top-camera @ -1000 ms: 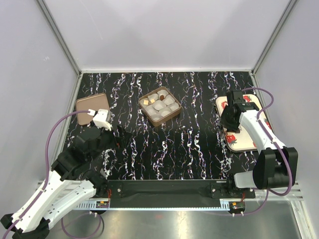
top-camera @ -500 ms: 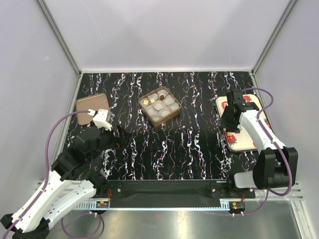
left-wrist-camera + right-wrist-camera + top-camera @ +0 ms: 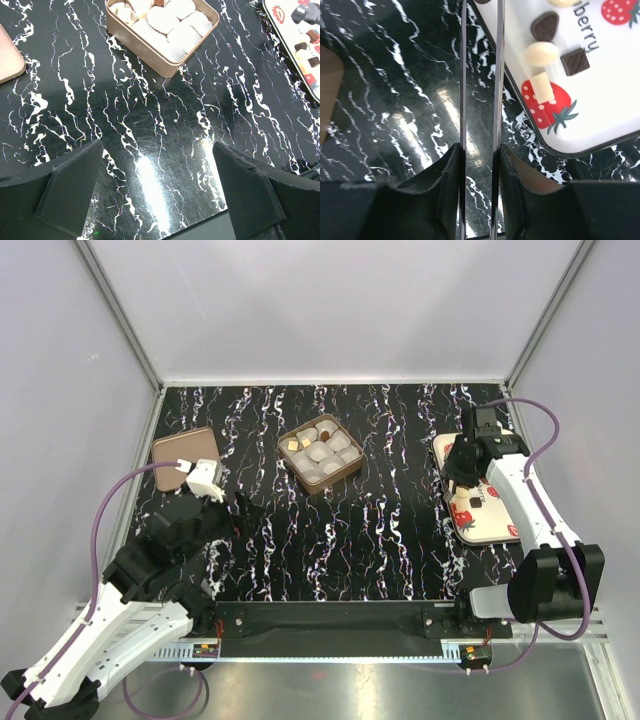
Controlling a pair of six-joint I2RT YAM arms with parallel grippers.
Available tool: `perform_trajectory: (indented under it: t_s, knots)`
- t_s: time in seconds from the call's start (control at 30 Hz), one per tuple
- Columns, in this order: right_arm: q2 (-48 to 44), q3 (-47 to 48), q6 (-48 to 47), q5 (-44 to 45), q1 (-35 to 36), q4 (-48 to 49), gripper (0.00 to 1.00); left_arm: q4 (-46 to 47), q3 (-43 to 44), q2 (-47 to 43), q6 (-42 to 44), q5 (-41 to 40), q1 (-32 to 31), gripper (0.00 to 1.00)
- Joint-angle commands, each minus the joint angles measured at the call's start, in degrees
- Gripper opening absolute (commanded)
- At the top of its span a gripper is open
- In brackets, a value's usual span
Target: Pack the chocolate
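Note:
Several chocolate pieces lie on a white strawberry-print tray (image 3: 600,100): a dark heart (image 3: 544,26), a pale round one (image 3: 542,52), a dark square (image 3: 575,61) and a pale stick (image 3: 541,87). They also show in the top view (image 3: 475,500). My right gripper (image 3: 479,150) is shut on metal tweezers (image 3: 497,75), whose blades reach along the tray's left edge; a dark bit (image 3: 482,1) sits at their tips at the frame edge. In the top view the right gripper (image 3: 462,465) hovers over the tray's far left part. My left gripper (image 3: 160,195) is open and empty above bare table.
A gold tin (image 3: 320,453) of white paper cups stands mid-table, with two tan pieces (image 3: 293,445) and a brown one (image 3: 325,436) in its cups. Its lid (image 3: 185,450) lies at the far left. The tin (image 3: 150,50) is ahead of the left gripper.
My right gripper has moved toward the far end of the tray with the tweezers, uncovering chocolates on the tray's near part. The left arm has not moved.

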Motion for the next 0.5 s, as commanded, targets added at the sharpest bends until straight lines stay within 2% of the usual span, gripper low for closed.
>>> perform_trajectory:
  t_s: [0.0, 0.13, 0.37, 0.47]
  knots:
    - [-0.39, 4.62, -1.06, -2.54, 0.71, 2.35, 0.33, 2.68, -0.23, -0.05, 0.40, -0.27, -0.02, 0.99]
    - [2.06, 10.24, -0.36, -1.94, 6.76, 2.80, 0.33, 2.59, -0.23, -0.05, 0.40, -0.45, 0.07, 0.99]
    - [13.75, 22.54, 2.01, 0.53, 21.70, 4.37, 0.32, 2.50, -0.14, -0.05, 0.40, -0.89, -0.02, 0.99]
    - [18.84, 25.27, 2.71, 1.23, 24.79, 6.23, 0.32, 2.50, -0.14, 0.13, 0.31, -0.98, -0.02, 0.99]
